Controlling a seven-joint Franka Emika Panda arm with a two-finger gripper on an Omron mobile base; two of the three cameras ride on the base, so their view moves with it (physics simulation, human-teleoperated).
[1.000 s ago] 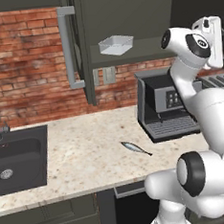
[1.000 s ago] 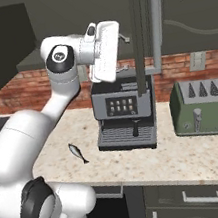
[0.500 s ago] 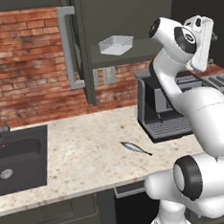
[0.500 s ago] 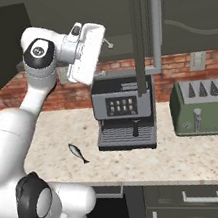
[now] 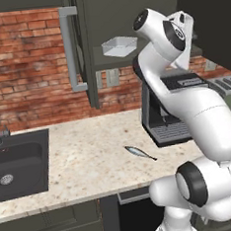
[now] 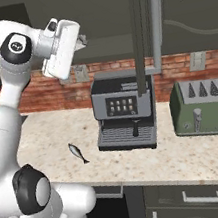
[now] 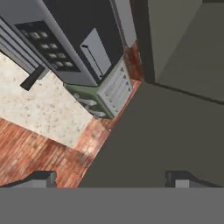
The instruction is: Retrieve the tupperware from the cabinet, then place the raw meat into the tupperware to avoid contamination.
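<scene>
While the cabinet (image 5: 128, 17) stands open, one tupperware (image 5: 120, 46) sits on its shelf and one raw meat (image 5: 139, 152), a fish, lies near the tabletop (image 5: 82, 160) front edge. Pincer (image 6: 81, 41) is raised at shelf height, just right of the tupperware, well above the fish; fingertips (image 7: 40, 178) spread apart, holding nothing. Fish's long axis runs diagonally, tail toward the front right corner. One coffee machine (image 6: 124, 113), one toaster (image 6: 207, 106).

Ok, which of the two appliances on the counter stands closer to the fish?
The black coffee machine. The fish lies just off its left front corner, while the green toaster sits on the machine's far side.
</scene>
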